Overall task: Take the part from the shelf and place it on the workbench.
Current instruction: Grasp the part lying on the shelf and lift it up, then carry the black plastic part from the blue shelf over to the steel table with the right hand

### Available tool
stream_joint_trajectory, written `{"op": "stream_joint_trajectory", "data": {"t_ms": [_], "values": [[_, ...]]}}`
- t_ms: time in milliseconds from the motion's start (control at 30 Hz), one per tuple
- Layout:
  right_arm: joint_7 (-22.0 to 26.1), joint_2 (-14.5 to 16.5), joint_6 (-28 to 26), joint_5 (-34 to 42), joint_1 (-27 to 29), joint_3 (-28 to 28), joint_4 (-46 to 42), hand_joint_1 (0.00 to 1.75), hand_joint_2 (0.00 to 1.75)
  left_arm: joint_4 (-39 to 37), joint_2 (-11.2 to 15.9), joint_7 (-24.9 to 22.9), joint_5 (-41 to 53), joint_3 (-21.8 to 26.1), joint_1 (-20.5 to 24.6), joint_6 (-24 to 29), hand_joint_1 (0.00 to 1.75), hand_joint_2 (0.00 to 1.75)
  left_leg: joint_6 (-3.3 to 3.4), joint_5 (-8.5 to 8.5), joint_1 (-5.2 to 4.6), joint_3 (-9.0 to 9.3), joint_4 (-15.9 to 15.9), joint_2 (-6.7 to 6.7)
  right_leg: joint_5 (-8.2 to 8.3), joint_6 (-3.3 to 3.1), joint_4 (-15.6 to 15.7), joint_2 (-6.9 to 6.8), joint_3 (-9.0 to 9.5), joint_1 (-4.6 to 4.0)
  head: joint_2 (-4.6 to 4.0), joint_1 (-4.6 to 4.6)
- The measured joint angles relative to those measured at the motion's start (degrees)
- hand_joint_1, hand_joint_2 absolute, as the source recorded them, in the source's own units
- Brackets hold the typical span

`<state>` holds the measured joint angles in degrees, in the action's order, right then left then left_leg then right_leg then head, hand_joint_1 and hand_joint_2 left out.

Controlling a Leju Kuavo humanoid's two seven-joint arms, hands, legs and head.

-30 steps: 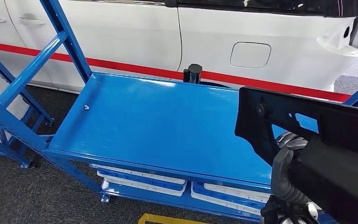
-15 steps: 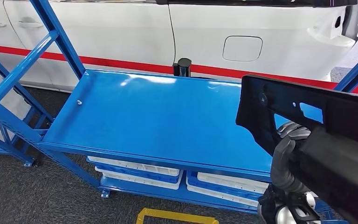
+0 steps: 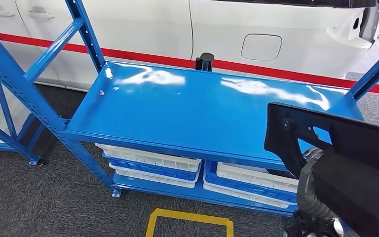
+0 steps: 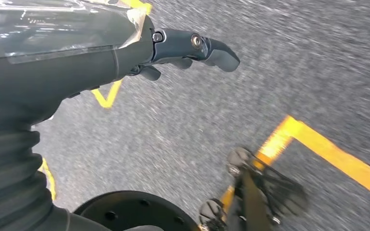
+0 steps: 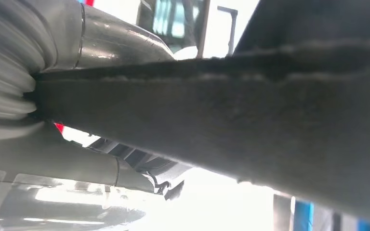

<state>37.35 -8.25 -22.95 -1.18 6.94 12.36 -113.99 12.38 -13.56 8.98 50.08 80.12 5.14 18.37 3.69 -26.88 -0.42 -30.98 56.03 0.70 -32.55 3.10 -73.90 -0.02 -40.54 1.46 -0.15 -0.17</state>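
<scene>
White car body (image 3: 143, 29) with a red stripe along it spans the far side, fuel flap (image 3: 261, 47) visible. In front of me: blue worktop (image 3: 187, 113), its top surface glossy with glare, blue uprights (image 3: 15, 84) at its left end and another at the right. Under it, white and blue trays (image 3: 153, 165) stacked on the lower level. Grey carpet floor (image 3: 39, 197) with a yellow tape outline (image 3: 190, 222) just in front of the frame. The black part (image 3: 345, 148), a flat moulded panel with cut-outs, is in my right hand (image 3: 312, 185) at the right, off the shelf and held up in the air over the worktop's right front corner, not resting on it; right wrist view has the part's dark edge (image 5: 231, 120) running right across the hand, so I'm gripping it, finger detail hidden. Left hand (image 4: 192, 50) hangs over the floor, fingers stretched out, holding nothing. Small black cylinder (image 3: 206, 61) stands at the worktop's far edge. Tiny white bit (image 3: 101, 92) near the left end.
</scene>
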Motion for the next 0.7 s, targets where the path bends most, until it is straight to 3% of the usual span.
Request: {"op": "stream_joint_trajectory", "data": {"t_ms": [33,100,167,200,267,333,367,433,467,500,533,567,633,667,700], "values": [[-0.01,0.01,1.39,0.35,-0.15,-0.1,0.48,1.75,1.75,-0.02,-0.32,-0.38,-0.19,0.18,0.01,0.79,0.0,1.75,0.0,0.5,-0.12,-0.6,0.06,0.11,0.34,0.47,0.11,0.0,1.27,-0.06,0.0,-0.01],[-0.02,0.0,3.84,1.13,-0.88,-0.3,1.61,1.75,1.75,-0.06,-1.06,-1.16,-0.38,0.49,0.03,2.71,0.0,1.75,-0.16,1.36,-0.22,-1.47,0.25,0.17,2.24,1.14,7.04,-0.02,7.16,-0.2,0.0,0.0],[0.01,-0.02,5.36,1.91,-1.93,-0.75,2.63,1.75,1.75,-0.08,-1.91,-1.88,-0.28,0.62,0.12,4.63,0.0,1.75,-0.54,2.09,-0.45,-2.16,0.53,0.13,2.83,0.84,15.45,-0.02,12.95,-0.65,0.0,-0.03],[0.03,-0.05,5.8,2.3,-2.35,-1.11,3.1,1.75,1.75,-0.09,-2.3,-2.26,-0.11,0.63,0.17,5.59,0.0,1.75,-0.79,2.49,-0.53,-2.46,0.64,0.11,2.69,0.52,17.73,-0.01,14.17,-0.9,0.0,-0.06],[0.09,-0.16,6.29,2.87,-2.76,-1.89,3.92,1.75,1.75,-0.1,-2.83,-2.9,0.23,0.64,0.22,7.33,0.0,1.75,-1.37,3.25,-0.61,-2.88,0.73,0.05,2.74,-0.14,18.87,0.0,14.09,-1.01,0.0,-0.14],[0.1,-0.26,6.45,3.24,-2.92,-2.58,4.51,1.75,1.75,-0.1,-2.97,-3.29,0.48,0.65,0.22,8.4,0.0,1.75,-2.0,2.0,-0.45,-3.65,1.96,-0.26,3.48,-1.24,18.98,-0.13,13.4,-0.46,0.0,-0.22],[0.12,-0.31,6.48,3.37,-2.99,-2.88,4.73,1.75,1.75,-0.1,-3.0,-3.41,0.57,0.64,0.22,8.68,0.0,1.75,-2.37,0.01,-0.31,-4.51,4.02,-0.43,3.96,-1.86,19.06,-0.22,12.97,-0.13,0.0,-0.36],[0.13,-0.38,6.54,3.56,-3.04,-3.31,5.08,1.75,1.75,-0.1,-3.01,-3.54,0.69,0.64,0.22,8.92,0.0,1.75,-3.11,-5.41,0.21,-6.94,11.15,-0.62,4.91,-2.58,19.02,-0.33,11.95,-0.08,0.0,-0.6],[0.13,-0.41,6.53,3.59,-3.0,-3.5,5.25,1.75,1.75,-0.1,-3.01,-3.67,0.74,0.63,0.23,9.0,0.0,1.75,-3.43,-7.27,0.46,-7.95,14.81,-0.62,5.39,-2.59,18.97,-0.36,11.45,-0.13,0.0,-0.62],[0.13,-0.44,6.44,3.64,-2.92,-3.7,5.42,1.75,1.75,-0.1,-3.01,-3.89,0.81,0.63,0.23,9.16,0.0,1.75,-3.7,-7.83,0.7,-8.25,17.13,-0.62,5.86,-2.45,18.87,-0.36,10.93,-0.16,0.0,-0.62],[0.13,-0.48,6.29,3.76,-2.76,-3.9,5.57,1.75,1.75,-0.1,-3.01,-4.17,0.88,0.63,0.24,9.41,0.0,1.75,-3.91,-7.21,0.92,-7.55,17.41,-0.61,6.25,-2.27,18.71,-0.36,10.42,-0.13,0.0,-0.64],[0.13,-0.6,6.02,3.93,-2.5,-4.17,5.71,1.75,1.75,-0.1,-3.01,-4.51,1.0,0.62,0.25,9.73,0.0,1.75,-4.11,-5.74,1.18,-5.57,15.26,-0.6,6.57,-2.05,18.41,-0.35,9.83,-0.03,0.0,-0.64],[0.14,-1.07,5.42,4.49,-1.86,-4.84,5.86,1.75,1.75,-0.14,-3.06,-5.19,1.3,0.62,0.32,10.34,0.0,1.75,-4.4,-3.44,1.6,0.2,7.07,-0.74,6.94,-1.65,17.54,-0.35,8.78,0.04,0.0,-0.68],[0.17,-1.39,5.14,4.79,-1.5,-5.21,5.88,1.75,1.75,-0.17,-3.09,-5.41,1.4,0.61,0.35,10.44,0.0,1.75,-4.3,-3.03,1.63,2.27,3.72,-0.91,7.12,-1.35,17.15,-0.35,8.35,-0.01,0.0,-0.65],[0.21,-1.7,4.91,5.03,-1.13,-5.5,5.87,1.75,1.75,-0.2,-3.12,-5.4,1.44,0.6,0.36,10.21,0.0,1.75,-4.07,-3.15,1.53,3.2,1.88,-1.07,7.36,-0.99,16.89,-0.36,8.01,-0.13,0.0,-0.62]]}}
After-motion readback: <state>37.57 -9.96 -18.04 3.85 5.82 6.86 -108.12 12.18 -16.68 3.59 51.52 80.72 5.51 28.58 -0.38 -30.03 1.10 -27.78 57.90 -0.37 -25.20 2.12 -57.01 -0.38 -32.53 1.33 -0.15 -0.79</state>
